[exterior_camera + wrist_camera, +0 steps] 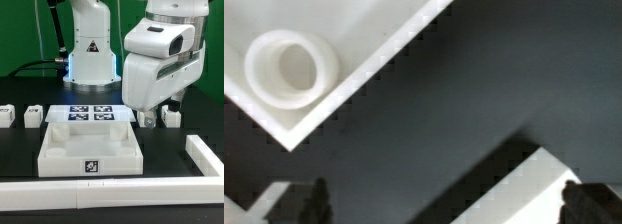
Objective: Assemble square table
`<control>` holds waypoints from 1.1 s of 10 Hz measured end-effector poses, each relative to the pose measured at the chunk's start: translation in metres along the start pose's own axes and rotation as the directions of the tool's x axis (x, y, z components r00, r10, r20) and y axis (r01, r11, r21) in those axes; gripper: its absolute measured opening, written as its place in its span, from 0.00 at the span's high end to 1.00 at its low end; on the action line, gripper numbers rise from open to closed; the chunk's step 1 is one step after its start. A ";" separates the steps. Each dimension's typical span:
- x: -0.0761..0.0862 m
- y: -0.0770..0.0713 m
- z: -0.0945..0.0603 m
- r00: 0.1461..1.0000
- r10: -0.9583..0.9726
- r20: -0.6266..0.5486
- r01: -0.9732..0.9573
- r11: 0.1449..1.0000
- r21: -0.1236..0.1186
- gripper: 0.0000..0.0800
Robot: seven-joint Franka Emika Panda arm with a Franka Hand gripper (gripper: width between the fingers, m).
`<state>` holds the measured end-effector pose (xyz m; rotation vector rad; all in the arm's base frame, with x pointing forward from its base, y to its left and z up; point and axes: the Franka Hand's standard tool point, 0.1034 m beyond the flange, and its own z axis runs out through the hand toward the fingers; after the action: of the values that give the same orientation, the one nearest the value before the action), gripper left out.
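The gripper [150, 111] hangs low over the black tabletop [165, 165], jaws spread wide with nothing between them. In the wrist view its dark fingertips [585, 203] stand well apart above bare surface. Just beside it, toward the exterior view's right, lies the white bar fence's side arm. On its other side is the near right corner of the square table top [88, 148], whose round socket [292, 68] shows in the wrist view. The top lies flat mid-tabletop, in front of the marker board [90, 112]. Leg blocks [33, 117] wait at the exterior view's left, and the bar fence [205, 155] edges the scene. The step in hand is probably gripping the table top: centre the jaws squarely over its rim, descend clear of the fence, and close only once both fingers flank it.
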<state>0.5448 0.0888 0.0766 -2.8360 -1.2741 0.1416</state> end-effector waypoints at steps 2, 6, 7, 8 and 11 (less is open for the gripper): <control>0.000 0.000 0.000 1.000 0.000 0.000 0.000 1.000 0.000 0.19; 0.000 0.000 0.000 1.000 0.001 0.000 -0.001 1.000 0.000 0.19; 0.000 0.000 0.000 1.000 0.000 0.000 0.000 1.000 0.000 0.19; -0.002 0.001 0.001 0.999 -0.032 0.000 0.032 0.999 0.000 0.19; -0.051 -0.014 0.018 0.961 -0.277 0.010 0.277 0.961 0.016 0.19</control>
<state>0.4992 0.0596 0.0636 -2.6114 -1.6470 0.1597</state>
